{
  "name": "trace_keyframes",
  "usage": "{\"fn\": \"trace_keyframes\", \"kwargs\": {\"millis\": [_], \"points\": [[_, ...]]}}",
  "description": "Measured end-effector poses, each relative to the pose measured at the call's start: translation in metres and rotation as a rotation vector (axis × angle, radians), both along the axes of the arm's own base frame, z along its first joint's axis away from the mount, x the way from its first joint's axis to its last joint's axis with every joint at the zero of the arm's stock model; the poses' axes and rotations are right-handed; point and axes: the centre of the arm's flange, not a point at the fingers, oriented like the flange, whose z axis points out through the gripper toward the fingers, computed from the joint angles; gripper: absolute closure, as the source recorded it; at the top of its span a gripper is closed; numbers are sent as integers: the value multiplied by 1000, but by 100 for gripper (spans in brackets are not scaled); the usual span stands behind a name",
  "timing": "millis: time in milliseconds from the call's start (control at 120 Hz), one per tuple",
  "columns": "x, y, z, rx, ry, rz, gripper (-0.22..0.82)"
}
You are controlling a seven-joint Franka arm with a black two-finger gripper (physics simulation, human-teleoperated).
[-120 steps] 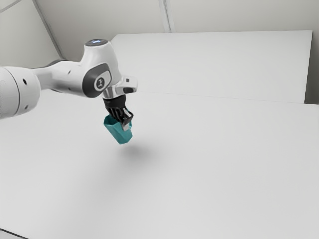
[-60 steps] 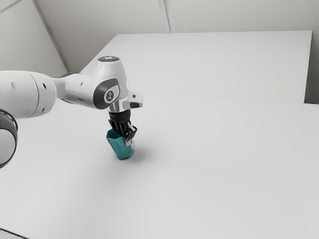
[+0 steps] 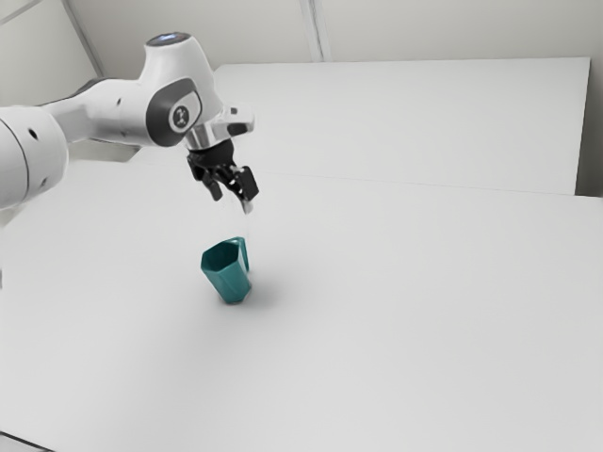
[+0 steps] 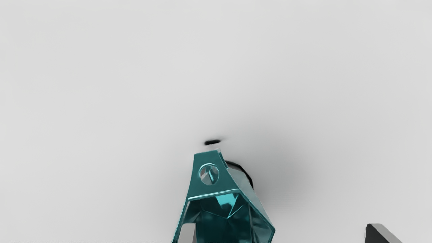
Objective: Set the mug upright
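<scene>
Release of the mug. Since the preceding views, in which the end effector (image 3: pixel 233 200) is lowering the mug (image 3: pixel 226 273) to the bench (image 3: pixel 396 330), the two are separating: the end effector is now hanging above the mug, holding nothing, its fingers standing wide apart. The mug is resting well in from the bench's edges, toward the exterior view's left; its mouth is facing up, its base meeting the surface. The mug is apparently standing upright, as the task requires.
</scene>
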Motion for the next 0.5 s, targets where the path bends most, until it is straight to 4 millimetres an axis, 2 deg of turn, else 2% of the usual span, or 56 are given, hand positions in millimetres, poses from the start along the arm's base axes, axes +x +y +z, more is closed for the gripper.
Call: {"fn": "trace_keyframes", "kwargs": {"millis": [125, 208, 325, 500], "points": [[9, 24, 51, -3, -30, 42, 4], [5, 22, 70, -3, -22, 41, 2], [-1, 14, 78, -5, 4, 29, 1], [-4, 15, 79, -8, 33, 34, 1]]}}
